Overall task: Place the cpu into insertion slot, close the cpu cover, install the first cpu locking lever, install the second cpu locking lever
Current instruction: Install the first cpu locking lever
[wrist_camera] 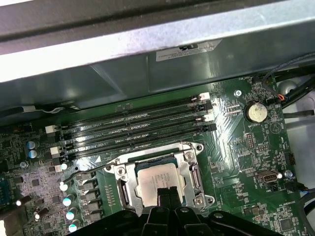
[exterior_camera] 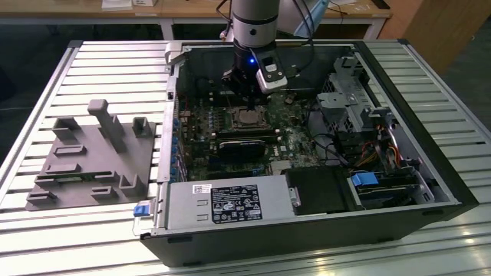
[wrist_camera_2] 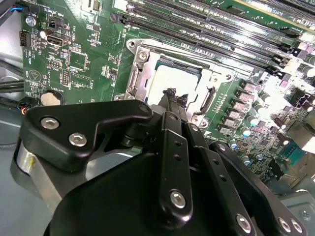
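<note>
Pincer [wrist_camera: 165, 193], clenched, stands over dull square cpu [wrist_camera: 154, 177] framed by silvery cpu cover [wrist_camera: 193, 172].

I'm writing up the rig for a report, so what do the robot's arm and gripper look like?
The arm is a silver-grey cylinder with a black band, a small blue light and black cables alongside it. The gripper is matte black, built of flat linkage bars joined by silver screws.
</note>
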Tool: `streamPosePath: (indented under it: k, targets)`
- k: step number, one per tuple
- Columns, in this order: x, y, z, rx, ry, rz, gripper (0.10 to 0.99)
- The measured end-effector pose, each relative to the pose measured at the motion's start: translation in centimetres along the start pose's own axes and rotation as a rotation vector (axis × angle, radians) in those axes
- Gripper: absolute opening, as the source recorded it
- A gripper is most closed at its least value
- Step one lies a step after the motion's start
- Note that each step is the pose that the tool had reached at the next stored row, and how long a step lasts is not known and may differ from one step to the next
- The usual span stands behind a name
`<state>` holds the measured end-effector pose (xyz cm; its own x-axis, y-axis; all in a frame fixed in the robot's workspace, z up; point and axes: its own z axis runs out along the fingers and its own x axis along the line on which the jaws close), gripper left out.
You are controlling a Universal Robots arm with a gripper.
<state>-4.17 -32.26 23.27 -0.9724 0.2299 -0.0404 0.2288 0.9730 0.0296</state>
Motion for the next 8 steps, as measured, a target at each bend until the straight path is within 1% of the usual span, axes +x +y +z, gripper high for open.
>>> streamPosePath:
  k: [5,8]
  targets:
    - [0.0,0.0,0.0,0.0,0.0,0.0,0.102]
    - [0.21,-0.05,-0.01,0.0,0.0,0.0,0.102]
